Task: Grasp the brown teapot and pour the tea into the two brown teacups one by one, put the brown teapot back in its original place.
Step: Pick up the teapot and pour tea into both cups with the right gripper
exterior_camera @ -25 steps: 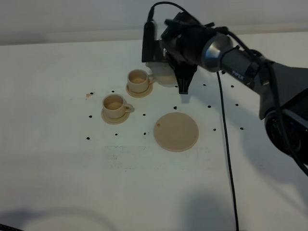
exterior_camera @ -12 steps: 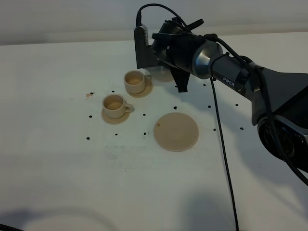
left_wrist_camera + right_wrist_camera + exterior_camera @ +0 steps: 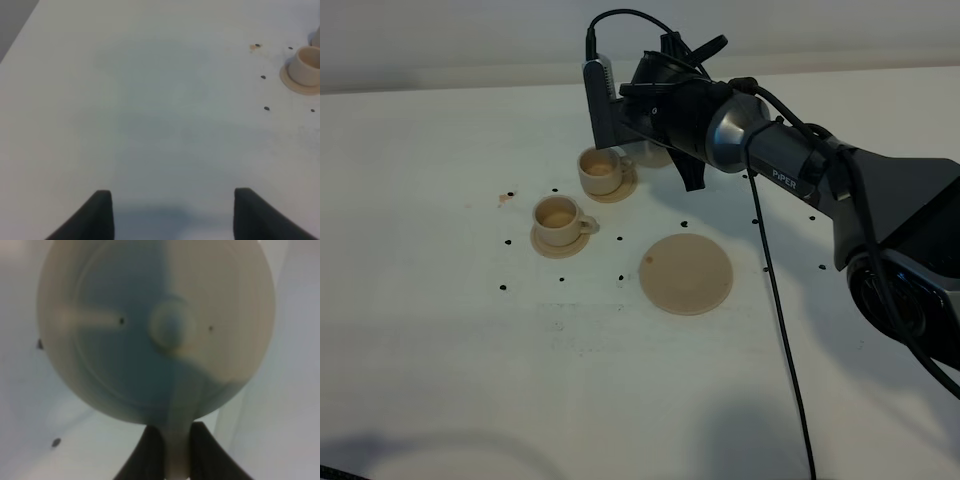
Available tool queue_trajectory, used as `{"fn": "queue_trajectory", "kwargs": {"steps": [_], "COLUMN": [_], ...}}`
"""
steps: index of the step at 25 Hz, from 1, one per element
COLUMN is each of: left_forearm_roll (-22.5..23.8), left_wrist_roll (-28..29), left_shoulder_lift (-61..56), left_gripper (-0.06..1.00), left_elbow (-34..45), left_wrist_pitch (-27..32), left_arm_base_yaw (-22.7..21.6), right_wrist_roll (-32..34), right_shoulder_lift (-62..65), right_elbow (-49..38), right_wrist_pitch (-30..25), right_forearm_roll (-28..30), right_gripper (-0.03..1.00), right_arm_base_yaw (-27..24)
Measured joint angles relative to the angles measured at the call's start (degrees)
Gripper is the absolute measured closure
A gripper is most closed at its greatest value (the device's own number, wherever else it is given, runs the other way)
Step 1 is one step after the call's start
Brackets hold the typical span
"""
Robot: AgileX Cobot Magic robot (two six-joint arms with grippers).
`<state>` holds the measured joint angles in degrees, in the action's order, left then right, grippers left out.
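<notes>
The brown teapot point(image 3: 656, 156) hangs tilted at the back of the table, mostly hidden behind my right gripper point(image 3: 665, 125), beside the far teacup point(image 3: 601, 170). In the right wrist view the teapot's lid and knob point(image 3: 172, 330) fill the picture, and my right gripper point(image 3: 177, 442) is shut on its handle. The near teacup point(image 3: 560, 217) stands on its saucer to the front left and also shows in the left wrist view point(image 3: 306, 67). The round coaster point(image 3: 686, 272) lies bare. My left gripper point(image 3: 172, 220) is open over bare table.
Small black dots and an orange spot point(image 3: 505, 197) mark the white table point(image 3: 440, 330). A black cable point(image 3: 782, 330) hangs from the right arm down toward the front edge.
My right arm has swung left and turned, carrying the teapot closer over the far teacup and tilting it more. The far teacup has shifted slightly left on its saucer; the near teacup and coaster have not moved.
</notes>
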<state>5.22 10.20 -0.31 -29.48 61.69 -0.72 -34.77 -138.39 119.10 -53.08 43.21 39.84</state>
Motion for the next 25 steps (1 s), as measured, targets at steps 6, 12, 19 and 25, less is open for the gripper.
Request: {"fn": "queue_trajectory", "kwargs": {"steps": [6, 12, 19, 25], "left_forearm_roll": [0.00, 0.00, 0.00, 0.00], "left_wrist_roll": [0.00, 0.00, 0.00, 0.00], "left_shoulder_lift": [0.00, 0.00, 0.00, 0.00], "left_gripper": [0.45, 0.45, 0.45, 0.45], "left_elbow": [0.00, 0.00, 0.00, 0.00], "left_wrist_pitch": [0.00, 0.00, 0.00, 0.00], "left_arm_base_yaw": [0.00, 0.00, 0.00, 0.00], "right_wrist_roll": [-1.20, -1.46, -2.52, -2.86], "right_shoulder_lift": [0.00, 0.00, 0.00, 0.00], "right_elbow": [0.00, 0.00, 0.00, 0.00], "right_wrist_pitch": [-0.65, -0.65, -0.55, -0.55], "right_forearm_roll": [1.91, 4.05, 6.56, 7.45], "right_gripper": [0.87, 0.87, 0.87, 0.87], "right_arm_base_yaw": [0.60, 1.66, 2.20, 2.20]}}
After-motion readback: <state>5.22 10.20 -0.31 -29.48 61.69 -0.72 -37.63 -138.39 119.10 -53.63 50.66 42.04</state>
